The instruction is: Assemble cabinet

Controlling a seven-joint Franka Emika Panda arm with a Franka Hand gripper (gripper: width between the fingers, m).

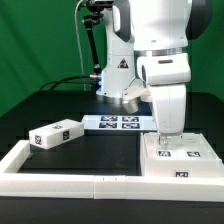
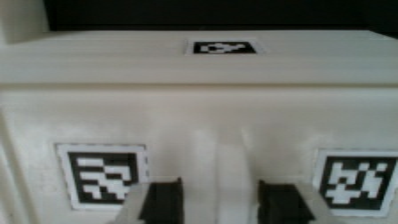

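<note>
1. Starting at the exterior view's left, you see a small white block (image 1: 55,135) with tags lying on the black table (image 1: 100,155), near the left rail (image 1: 18,158)
2. Next comes the marker board (image 1: 118,123), flat on the table in front of the arm's base and apart from the block
3. Your arm (image 1: 160,60) reaches down toward the exterior view's right, with the gripper (image 1: 165,137) low on the cabinet's top
4. The cabinet (image 1: 188,155) sits at the right front corner, just beside the front rail (image 1: 60,183)
5. From the wrist view, the dark fingers (image 2: 169,200) straddle a raised ridge of the cabinet (image 2: 196,90), between two tags (image 2: 103,175); you cannot tell whether they pinch it or stand loose
</note>
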